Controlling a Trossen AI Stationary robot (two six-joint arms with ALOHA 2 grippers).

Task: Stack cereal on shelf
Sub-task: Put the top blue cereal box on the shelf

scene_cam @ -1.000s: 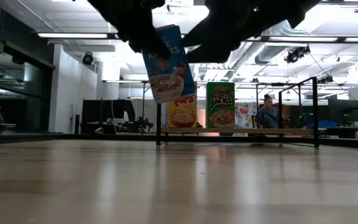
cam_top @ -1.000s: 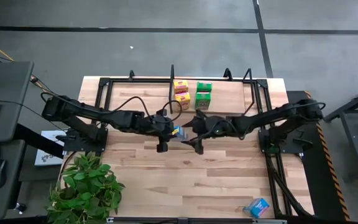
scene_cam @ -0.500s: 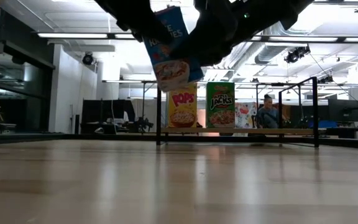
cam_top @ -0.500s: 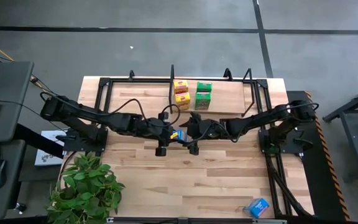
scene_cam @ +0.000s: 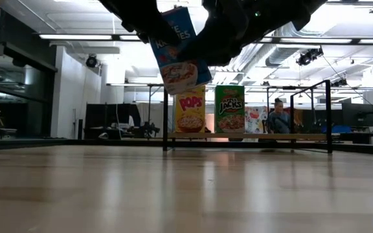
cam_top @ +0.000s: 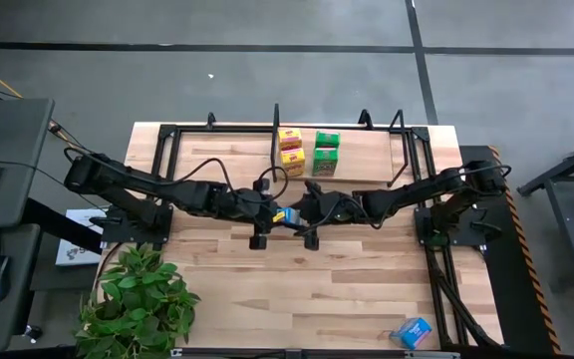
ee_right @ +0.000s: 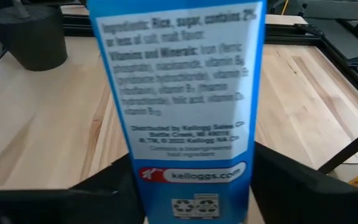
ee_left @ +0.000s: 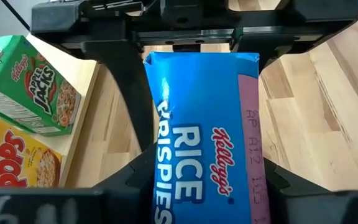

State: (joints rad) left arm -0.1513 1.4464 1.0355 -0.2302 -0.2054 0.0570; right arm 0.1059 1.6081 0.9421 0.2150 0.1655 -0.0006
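Note:
A blue Rice Krispies box [scene_cam: 177, 55] hangs in mid-air over the table's middle, between my two grippers. My left gripper [cam_top: 269, 212] comes from the left and is shut on it. My right gripper [cam_top: 304, 212] comes from the right and is closing on its other end. The box also shows in the high view [cam_top: 286, 214]. Two yellow boxes [cam_top: 290, 148] and two green boxes [cam_top: 326, 151] stand on the shelf [cam_top: 372, 168] at the far side. The low view shows a yellow box [scene_cam: 190, 111] and a green box [scene_cam: 229, 109] standing on the shelf board [scene_cam: 271, 136]. My left gripper pinches the blue box between its two fingers [ee_left: 135, 180], on two opposite narrow sides flanking the printed front [ee_left: 185, 180]. The fingers come slanting down from the table's left. The box is lifted clear and leans a little in the low view. My right gripper is closing on the box's right end with its two fingers [ee_right: 110, 180], on the two faces that flank the ingredients panel, near its kelloggs.com mark [ee_right: 191, 177]. The fingers come slanting down from the table's right. The box stays clear of the table.
A second blue box [cam_top: 412, 332] lies near the table's near right corner. A potted plant [cam_top: 138, 299] overhangs the near left corner. Black frame tubes [cam_top: 162, 160] edge the far left and right. A person [scene_cam: 278, 120] sits in the room beyond.
My right gripper has gone toward the table's left, onto the blue box's right end, and is closing on it. My left gripper has carried the box a little up and toward the right. Both arms have kept still over the last half second.

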